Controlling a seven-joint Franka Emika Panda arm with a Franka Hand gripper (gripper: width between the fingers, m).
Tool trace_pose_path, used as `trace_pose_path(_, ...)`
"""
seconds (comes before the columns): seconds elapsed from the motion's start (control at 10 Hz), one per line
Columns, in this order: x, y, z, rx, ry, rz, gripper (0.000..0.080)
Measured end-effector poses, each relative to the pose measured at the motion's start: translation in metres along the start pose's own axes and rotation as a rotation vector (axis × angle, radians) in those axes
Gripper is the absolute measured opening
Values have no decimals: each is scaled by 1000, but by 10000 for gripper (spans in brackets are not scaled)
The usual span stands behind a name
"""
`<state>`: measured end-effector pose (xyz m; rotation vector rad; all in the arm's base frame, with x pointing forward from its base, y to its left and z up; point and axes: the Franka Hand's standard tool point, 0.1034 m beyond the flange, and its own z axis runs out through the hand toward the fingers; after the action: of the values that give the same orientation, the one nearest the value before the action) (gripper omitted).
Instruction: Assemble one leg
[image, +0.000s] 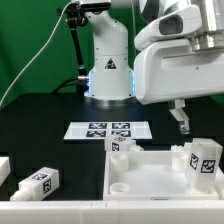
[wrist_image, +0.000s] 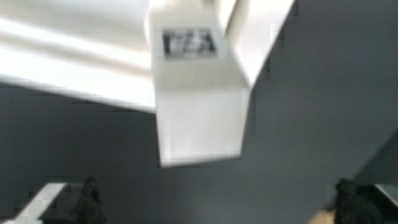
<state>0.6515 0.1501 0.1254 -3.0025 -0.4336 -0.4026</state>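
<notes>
Several short white legs with square tags show in the exterior view. One leg (image: 207, 158) stands at the right side of the large white square panel (image: 150, 180). Another leg (image: 122, 146) is by the panel's far corner, and a third leg (image: 38, 183) lies on the table at the exterior view's left. My gripper (image: 182, 124) hangs above the table near the panel's far right part, clear of the parts. In the wrist view a blurred white leg (wrist_image: 196, 110) with a tag lies ahead of my gripper (wrist_image: 214, 212). The dark fingertips (wrist_image: 63, 205) stand wide apart with nothing between them.
The marker board (image: 108, 130) lies on the black table behind the panel. The robot base (image: 108, 70) stands at the back. Another white part (image: 4, 168) shows at the exterior view's left edge. A white wall (image: 40, 212) runs along the front.
</notes>
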Motion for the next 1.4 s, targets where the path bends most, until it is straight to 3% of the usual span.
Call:
trace_pose_path(0.1, 4, 0, -3, -6, -37, 48, 649)
trace_pose_path(0.3, -7, 11, -3, 3, -230, 54, 649)
trace_pose_path(0.6, -14, 7, -3, 30, -431, 56, 649)
trace_pose_path(0.7, -5, 8, 0, 26, -392, 57, 649)
trace_pose_path(0.9, -7, 1, 6, 4, -396, 108, 649)
trace_pose_path(1.4, -2, -1, 30, 2, -334, 98, 649)
